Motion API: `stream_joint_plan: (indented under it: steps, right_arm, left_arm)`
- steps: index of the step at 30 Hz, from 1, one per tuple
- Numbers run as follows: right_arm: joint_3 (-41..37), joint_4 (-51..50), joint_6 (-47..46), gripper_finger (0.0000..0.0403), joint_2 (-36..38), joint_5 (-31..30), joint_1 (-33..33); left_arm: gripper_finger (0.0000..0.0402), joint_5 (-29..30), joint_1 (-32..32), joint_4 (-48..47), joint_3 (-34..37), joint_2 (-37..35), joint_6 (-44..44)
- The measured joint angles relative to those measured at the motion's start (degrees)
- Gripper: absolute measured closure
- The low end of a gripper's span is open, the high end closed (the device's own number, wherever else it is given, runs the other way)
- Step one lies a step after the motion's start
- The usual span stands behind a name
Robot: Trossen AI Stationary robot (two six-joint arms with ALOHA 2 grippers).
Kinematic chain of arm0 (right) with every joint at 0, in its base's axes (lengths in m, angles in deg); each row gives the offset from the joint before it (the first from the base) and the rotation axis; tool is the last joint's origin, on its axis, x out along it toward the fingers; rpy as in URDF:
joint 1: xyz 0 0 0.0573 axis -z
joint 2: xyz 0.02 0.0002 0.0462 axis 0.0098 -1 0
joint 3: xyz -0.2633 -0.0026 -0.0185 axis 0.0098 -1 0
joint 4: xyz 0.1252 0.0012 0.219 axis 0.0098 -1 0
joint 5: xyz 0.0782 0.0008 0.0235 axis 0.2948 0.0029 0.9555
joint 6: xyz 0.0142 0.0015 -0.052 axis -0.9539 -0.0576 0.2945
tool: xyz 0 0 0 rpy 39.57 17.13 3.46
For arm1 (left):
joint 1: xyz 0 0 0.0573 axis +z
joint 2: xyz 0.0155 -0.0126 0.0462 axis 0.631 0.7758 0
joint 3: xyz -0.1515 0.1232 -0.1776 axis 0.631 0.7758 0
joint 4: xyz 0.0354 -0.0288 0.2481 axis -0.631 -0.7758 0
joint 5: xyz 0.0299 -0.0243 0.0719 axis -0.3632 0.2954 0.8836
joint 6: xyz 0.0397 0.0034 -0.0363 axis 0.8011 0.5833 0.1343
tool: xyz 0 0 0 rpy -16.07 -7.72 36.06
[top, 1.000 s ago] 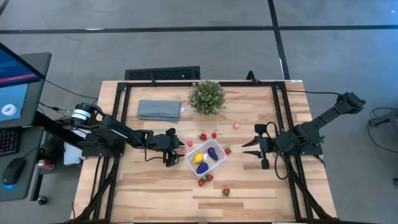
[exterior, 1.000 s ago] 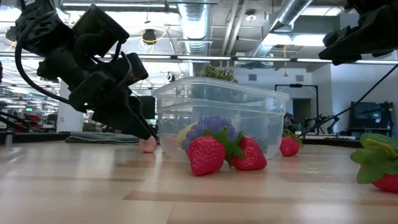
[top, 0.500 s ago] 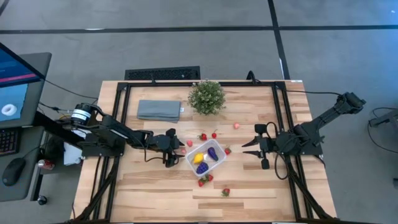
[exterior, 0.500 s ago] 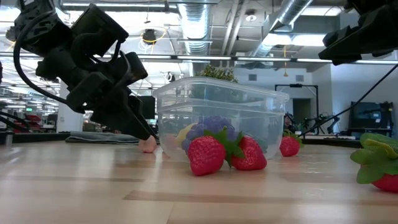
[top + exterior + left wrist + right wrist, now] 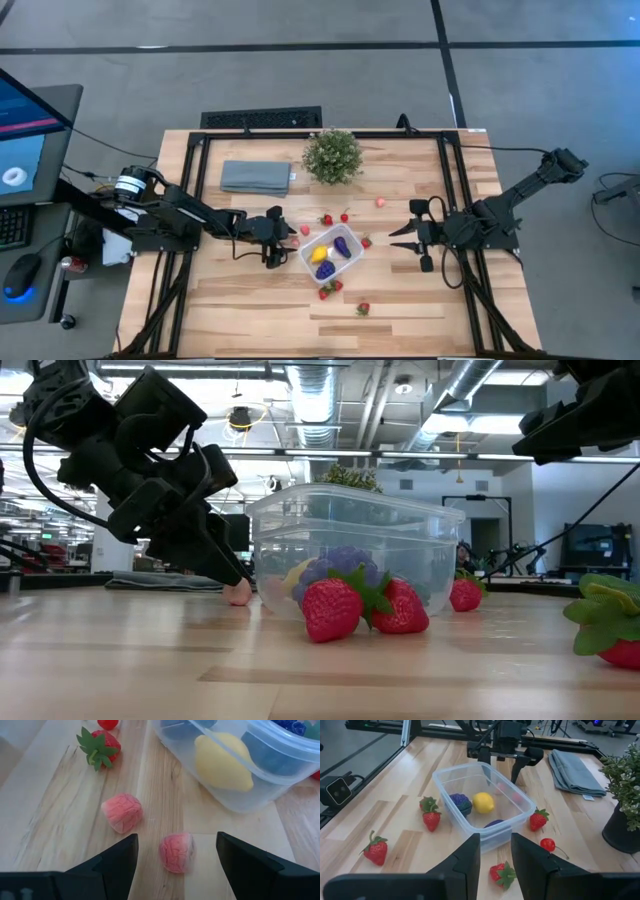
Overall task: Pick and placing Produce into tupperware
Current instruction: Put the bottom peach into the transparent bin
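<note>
- Nothing has shifted since the earlier frames: both arms and every piece of produce sit exactly as they did a second ago.
- High view: the tupperware [image 5: 331, 252] sits mid-table [image 5: 250, 300], slightly turned, with a yellow piece [image 5: 319, 254] and two purple pieces [image 5: 342, 246] inside. The left gripper [image 5: 281, 244] is low just beside the tupperware on the side toward the left arm, fingers spread apart and holding nothing. The right gripper [image 5: 397, 238] waits on the opposite side, near the tupperware but apart from it, fingers also released. A strawberry [image 5: 327, 219] and a cherry [image 5: 344, 216] lie between the tupperware and the potted plant [image 5: 332, 155]; a pair of strawberries [image 5: 328, 290] lies against the tupperware's near side, another strawberry [image 5: 363, 308] farther out. A folded cloth [image 5: 256, 176] lies beside the plant.
- Low view: two strawberries [image 5: 333, 608] stand in front of the tupperware [image 5: 350, 550]; a pink piece [image 5: 238, 593] rests on the table beside it, under the left arm's fingers [image 5: 215, 555].
- Left wrist view: two pink pieces [image 5: 176, 852] lie on the table just beside the tupperware [image 5: 260, 765], one between the spread fingers [image 5: 117, 862].
- Right wrist view: the right arm's fingers [image 5: 465, 857] are parted and empty, pointing at the tupperware [image 5: 485, 802]; a strawberry [image 5: 375, 849] lies well off to one side.
</note>
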Motion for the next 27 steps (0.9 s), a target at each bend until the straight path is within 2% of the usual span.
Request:
stream_joint_plan:
  steps: [27]
  right_arm:
    - [0.00, 0.01, -0.44, 0.0273, -0.01, 0.02, 0.00]
  left_arm:
    - [0.0146, -1.25, 1.57, -1.37, 0.02, 0.00, 1.05]
